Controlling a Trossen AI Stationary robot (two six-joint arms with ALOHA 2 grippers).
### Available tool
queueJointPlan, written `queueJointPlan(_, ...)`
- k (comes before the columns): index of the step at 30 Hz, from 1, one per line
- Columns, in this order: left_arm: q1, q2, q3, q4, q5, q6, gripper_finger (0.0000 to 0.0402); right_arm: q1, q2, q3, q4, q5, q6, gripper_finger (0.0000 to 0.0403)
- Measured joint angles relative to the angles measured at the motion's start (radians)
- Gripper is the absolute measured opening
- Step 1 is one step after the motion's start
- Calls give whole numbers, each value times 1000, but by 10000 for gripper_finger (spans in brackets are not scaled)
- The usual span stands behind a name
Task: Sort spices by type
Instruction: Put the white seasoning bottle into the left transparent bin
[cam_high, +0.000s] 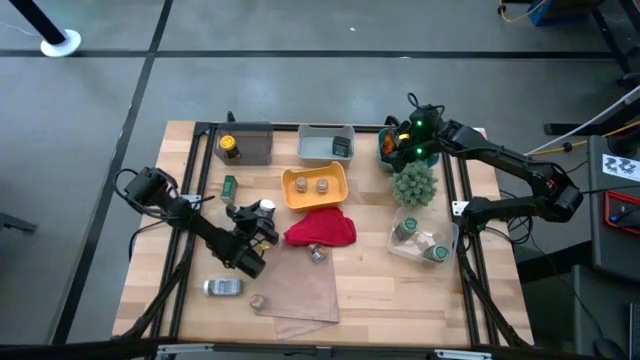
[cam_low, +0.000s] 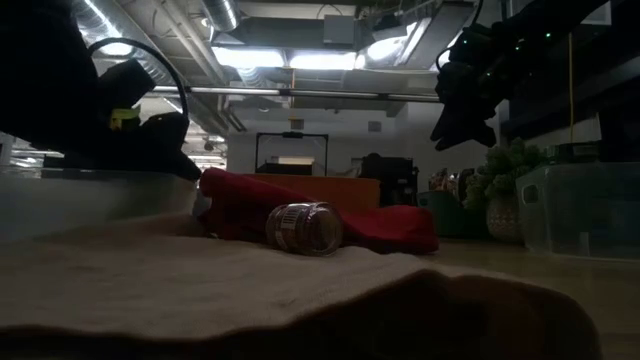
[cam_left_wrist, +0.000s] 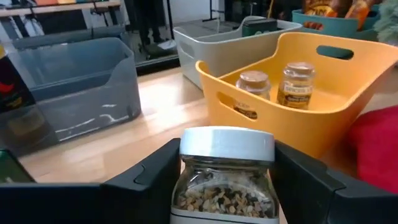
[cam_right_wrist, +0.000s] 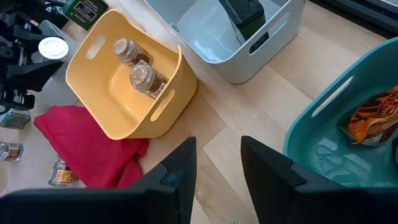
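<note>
My left gripper is shut on a clear jar with a silver-white cap, just near-left of the yellow bin. That bin holds two tan-topped pots. My right gripper is open and holds nothing. It hovers at the far right, beside the teal bin that contains orange foil sachets. A silver-capped jar lies on its side against the red cloth. Two more jars lie near the table's near-left corner. My left gripper pinches the jar by its glass body just under the cap, one dark finger on each side. The fingers come about level from the near-left, pointing toward the yellow bin. The jar stands upright between them; its base is out of frame.
A dark grey bin holds a yellow-capped bottle. A pale bin holds a dark tin. A clear bin holds green-lidded jars. The fuzzy plant, a green tin and a tan cloth also occupy the table.
</note>
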Motion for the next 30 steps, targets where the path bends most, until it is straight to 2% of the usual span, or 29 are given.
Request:
queueJointPlan(8,-1,0,0,2,26,1,233,0,0,0,0,0,0,127)
queueJointPlan(11,-1,-1,0,-1,27,4,217,0,0,0,0,0,0,127)
queueJointPlan(17,-4,-6,2,-5,52,-5,157,0,0,0,0,0,0,127)
queueJointPlan(20,-4,-28,3,-16,74,2,143,0,0,0,-1,1,0,127)
queueJointPlan(23,-3,-68,10,-18,116,74,146,0,0,0,-1,0,0,127)
queueJointPlan(30,21,-209,13,-14,316,186,187,0,0,0,-2,0,0,127)
